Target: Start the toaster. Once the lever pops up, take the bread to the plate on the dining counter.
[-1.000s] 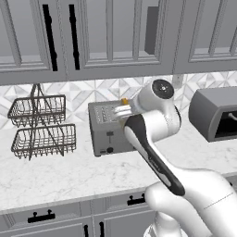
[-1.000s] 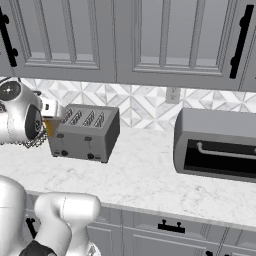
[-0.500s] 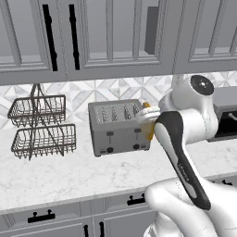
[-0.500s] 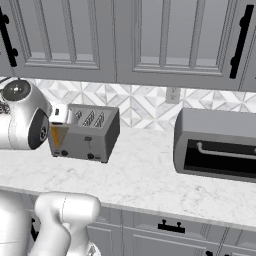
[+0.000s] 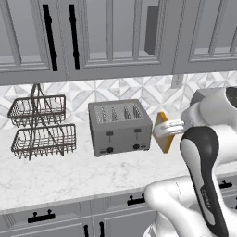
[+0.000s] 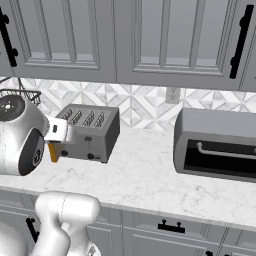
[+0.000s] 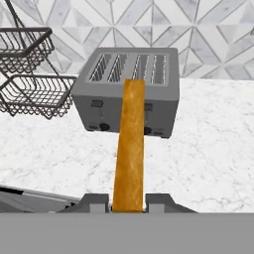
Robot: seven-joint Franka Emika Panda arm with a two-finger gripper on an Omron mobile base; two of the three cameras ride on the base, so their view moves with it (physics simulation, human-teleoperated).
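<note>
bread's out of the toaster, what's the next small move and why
Probably keep carrying it away from the worktop: the gripper is shut on the bread, which hangs clear of the toaster, and no plate is in sight here.

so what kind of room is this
A kitchen, by the look of it, rendered rather than real: a four-slot toaster and a larger dark-grey countertop oven stand on a marble-look worktop, with grey wall cabinets above and a two-tier wire basket beside the toaster.
</note>
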